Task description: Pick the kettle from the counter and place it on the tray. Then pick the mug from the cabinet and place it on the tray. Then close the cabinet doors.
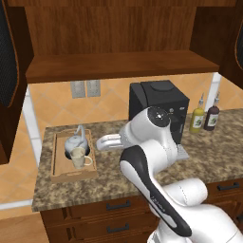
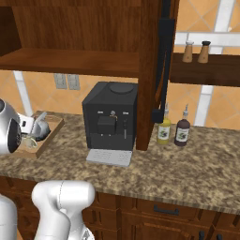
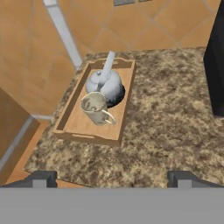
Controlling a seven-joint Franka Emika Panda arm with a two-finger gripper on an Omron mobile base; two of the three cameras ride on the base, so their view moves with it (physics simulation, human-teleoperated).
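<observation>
Kettle (image 3: 104, 84) and mug (image 3: 97, 108) both resting inside the tray (image 3: 73, 114), touching or nearly touching, mug on the near side of the kettle, handle turned toward the coffee machine (image 1: 160, 110). Tray lying on the worktop (image 3: 170, 127), well apart from the coffee machine, near the worktop's far-side edge. End effector (image 3: 112, 177) released and carrying nothing, fingertips (image 3: 41, 179) spread wide, hovering back from the tray and above the worktop. Cabinet doors (image 2: 161, 61) standing open, shelf (image 1: 118, 64) bare above the tray. Remaining step, by judgement: shutting both doors. Likely hazards: sweeping the arm low over the tray and knocking the mug against the kettle; clipping the coffee machine while reaching upward; pushing a door at its edge rather than squarely, leaving it ajar.
</observation>
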